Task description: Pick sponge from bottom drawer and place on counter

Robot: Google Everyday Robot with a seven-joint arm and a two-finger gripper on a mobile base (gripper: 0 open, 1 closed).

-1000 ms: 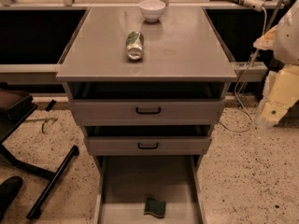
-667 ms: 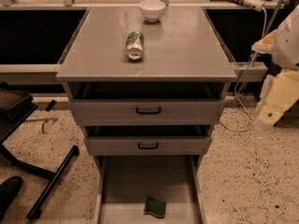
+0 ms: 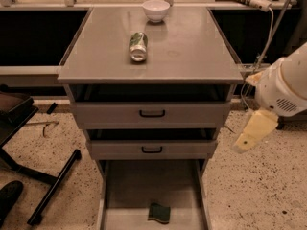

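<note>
The sponge point(image 3: 159, 212) lies flat on the grey floor of the bottom drawer point(image 3: 139, 186), which is pulled out towards the camera. The sponge sits near the front of the drawer, roughly midway between the thin side walls and touching neither. Nothing else shows in that drawer.

The gripper point(image 3: 254, 131) hangs at the right of the cabinet, outside it, at about the height of the two upper drawers point(image 3: 115, 115). It is well apart from the sponge and above it. Only one pale yellow pad faces the camera, but the gripper is fully open. It holds nothing that I can see.

On the bench point(image 3: 192, 47), the grey top of the cabinet, a green-and-silver can point(image 3: 138, 46) lies on its side and a white bowl point(image 3: 156, 10) stands behind it. The right half of the top is bare.

I judge the sponge to be light, soft and springy. It should squash under a firm pinch rather than slip, and it is not fragile. Lying low and flat, it calls for a descent from straight above, closing across its shorter width near the middle. A hold near one wavy end might let it fold or swing. The drawer walls and the overhanging upper drawers leave limited room for that approach.
</note>
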